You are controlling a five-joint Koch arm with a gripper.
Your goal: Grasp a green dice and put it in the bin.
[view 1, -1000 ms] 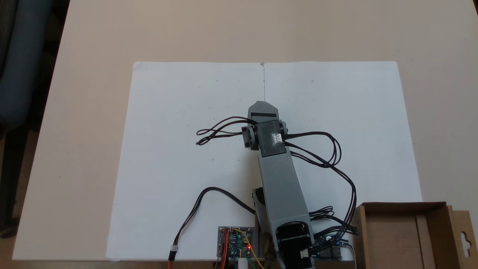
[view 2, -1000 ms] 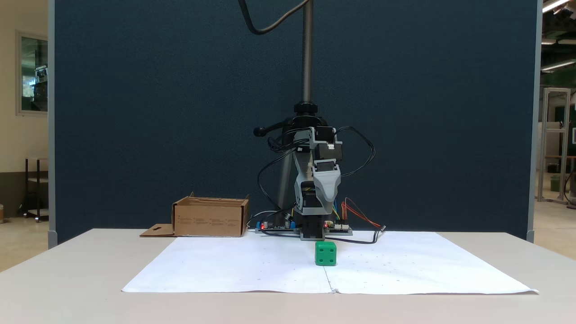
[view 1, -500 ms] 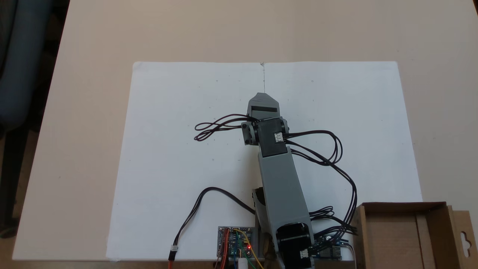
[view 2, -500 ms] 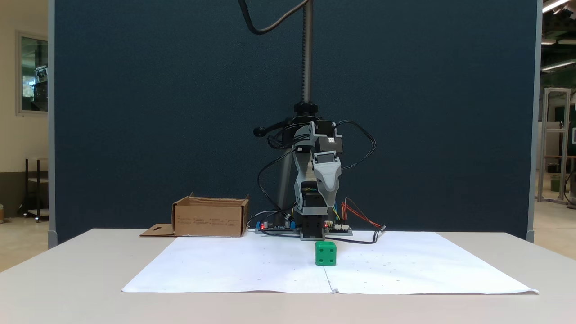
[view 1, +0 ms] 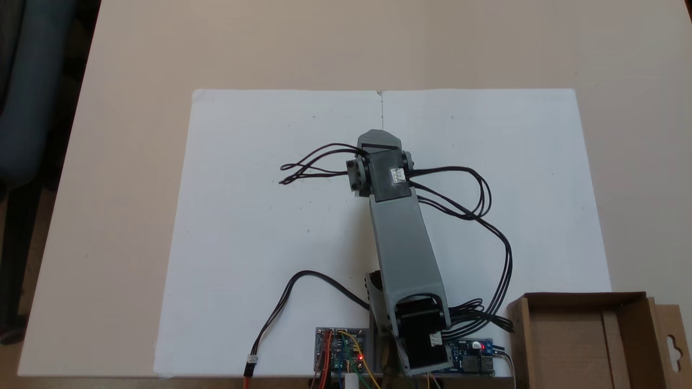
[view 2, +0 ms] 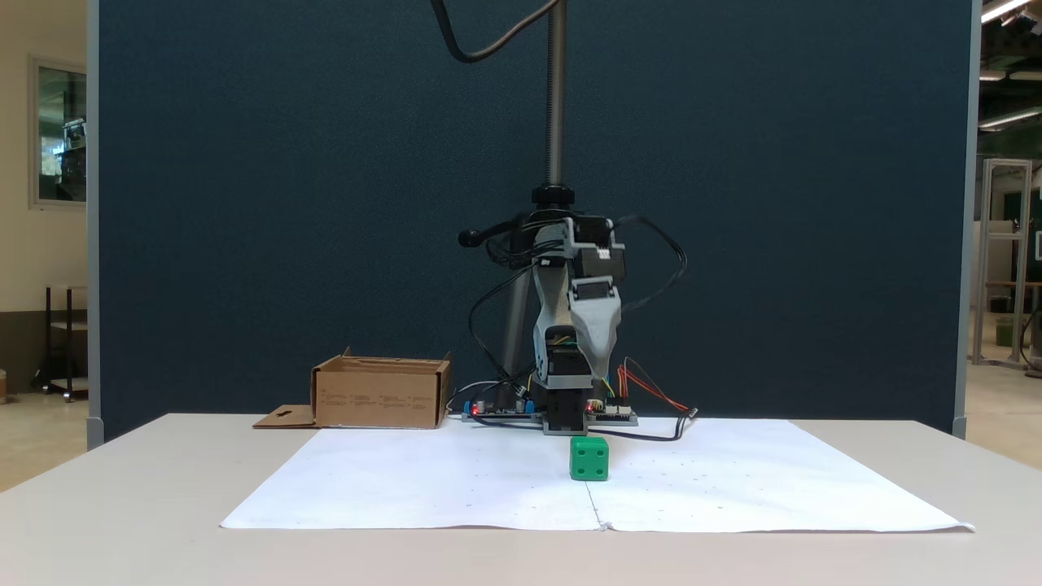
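Note:
The green dice (view 2: 589, 458) rests on the white paper, a short way in front of the arm's base. My grey gripper (view 2: 601, 374) hangs well above it and slightly to its right, pointing down, apart from it. Just one tapered jaw faces the camera, so the gap between the jaws is hidden. From above, the gripper (view 1: 379, 135) sits near the paper's centre line and the arm covers the dice. The bin (view 1: 621, 302) is a brown cardboard box at the lower right beside the base; in the front-facing fixed view the bin (view 2: 381, 399) stands at the left.
A white paper sheet (view 1: 259, 216) covers the middle of the beige table. Circuit boards (view 1: 340, 348) and loose black cables (view 1: 486, 216) lie around the arm's base. A camera pole (view 2: 556, 98) and a dark blue partition stand behind.
The arm has reached farther out from its base over the paper, and the cables followed. The dice has stayed where it was.

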